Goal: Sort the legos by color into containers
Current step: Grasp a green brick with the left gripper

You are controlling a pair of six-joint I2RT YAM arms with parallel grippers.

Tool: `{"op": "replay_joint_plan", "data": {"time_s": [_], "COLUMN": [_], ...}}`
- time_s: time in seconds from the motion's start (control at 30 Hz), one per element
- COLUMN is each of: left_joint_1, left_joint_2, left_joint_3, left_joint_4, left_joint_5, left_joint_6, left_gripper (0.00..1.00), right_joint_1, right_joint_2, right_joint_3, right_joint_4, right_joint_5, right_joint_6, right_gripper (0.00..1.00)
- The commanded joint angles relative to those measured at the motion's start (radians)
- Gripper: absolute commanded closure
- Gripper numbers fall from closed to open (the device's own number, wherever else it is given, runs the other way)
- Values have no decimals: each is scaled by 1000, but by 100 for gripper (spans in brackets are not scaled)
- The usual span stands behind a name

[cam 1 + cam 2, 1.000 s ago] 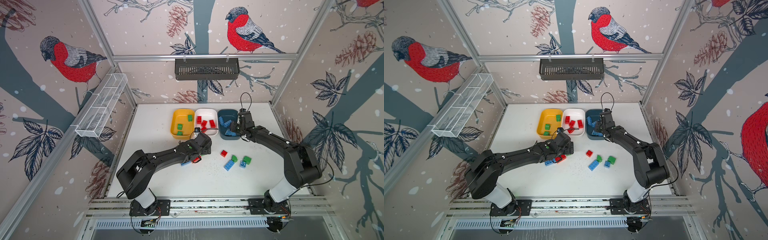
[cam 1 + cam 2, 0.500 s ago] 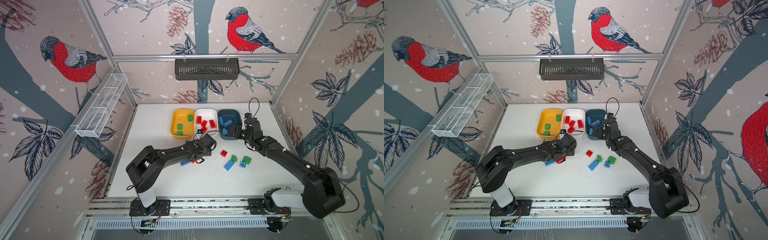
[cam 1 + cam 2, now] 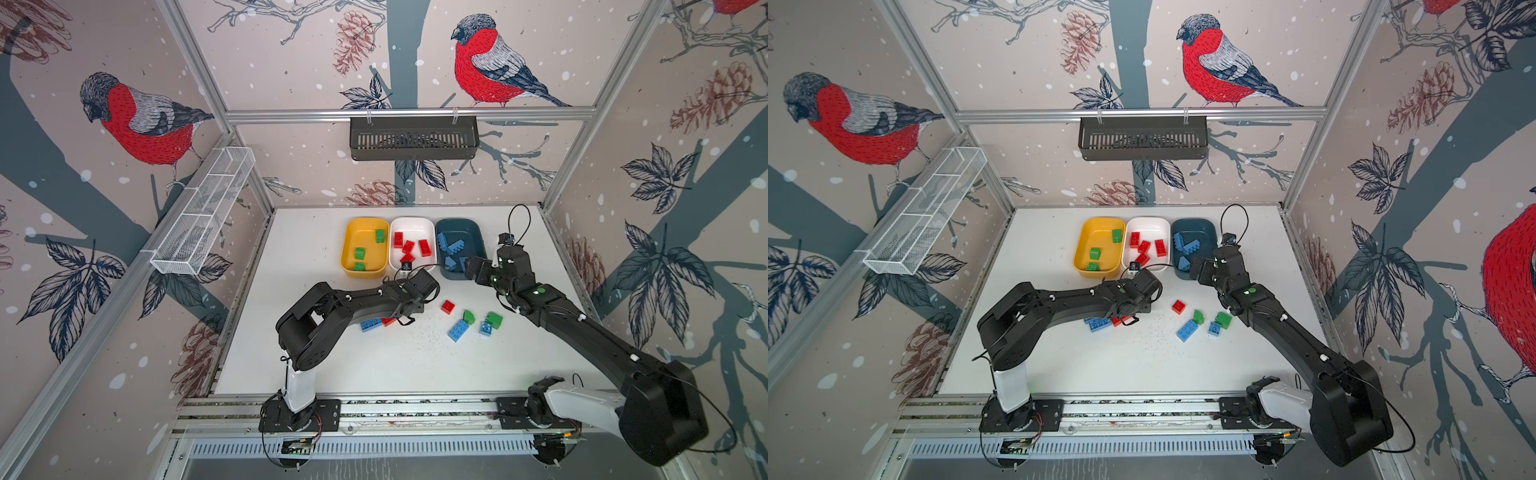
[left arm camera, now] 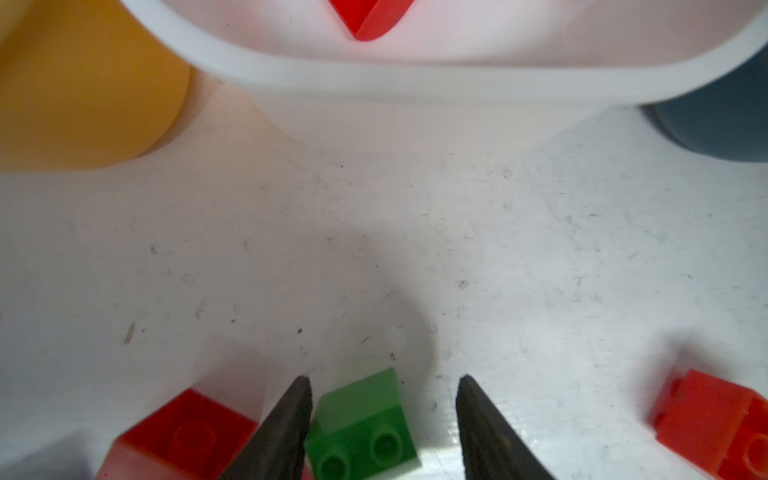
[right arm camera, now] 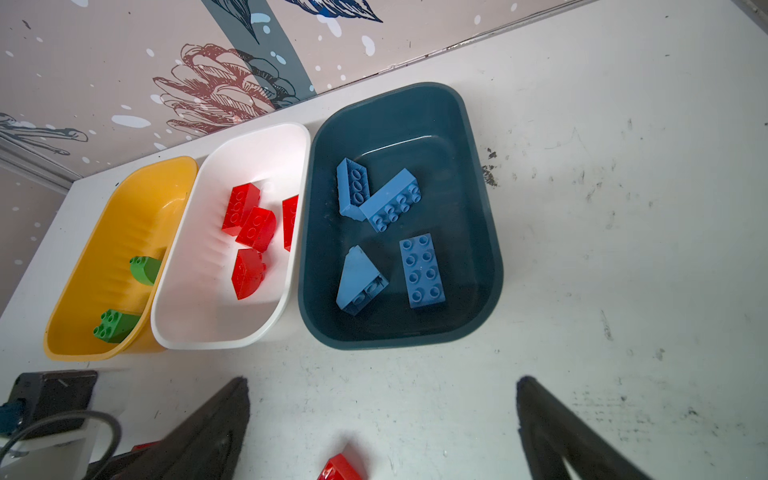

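In the left wrist view my left gripper (image 4: 383, 379) is open around a small green lego (image 4: 361, 424) lying on the table. One finger touches it and the other stands clear. In both top views that lego is hidden under the left gripper (image 3: 409, 311). My right gripper (image 3: 471, 268) hangs open and empty at the front edge of the teal container (image 3: 478, 237), which holds several blue legos (image 5: 390, 199). The white container (image 3: 411, 220) holds red legos, and the yellow container (image 3: 349, 249) holds green ones.
Loose on the table lie a red lego (image 3: 447, 306), two green ones (image 3: 468, 317) (image 3: 494, 320) and two blue ones (image 3: 458, 331) (image 3: 485, 328). A blue lego (image 3: 371, 324) and a red one (image 3: 388, 321) lie under the left arm. A dark basket (image 3: 413, 137) hangs on the back wall.
The right gripper opened wide and drew back from over the teal container to its front edge. The left gripper's jaws narrowed around the green lego.
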Motion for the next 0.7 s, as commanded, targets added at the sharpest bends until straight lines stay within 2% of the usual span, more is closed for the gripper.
{"op": "replay_joint_plan", "data": {"time_s": [0.0,0.2,0.37,0.47,0.67], "left_joint_1": [-3,-1,-2,-3,-2], "left_joint_2": [20,22,-20,-59,-133], "left_joint_3": [10,2,-32,-55,-57], "left_joint_4": [-25,-4,40,74,81], "left_joint_5": [-25,-17,-23,-32,-123], "left_joint_6": [-13,-8,-6,-1,8], "left_gripper": [46,62,71,75,75], "right_joint_1": [1,1,1,5,5], "right_joint_2": [-14,-16,-21,-37,-74], "right_joint_3": [-11,-22,-25,-39,-86], "right_joint_4": [-1,-2,-7,-8,-17], "right_joint_5": [20,22,21,22,24], "right_joint_6": [14,18,26,30,28], "right_gripper": [1,0,0,1,0]}}
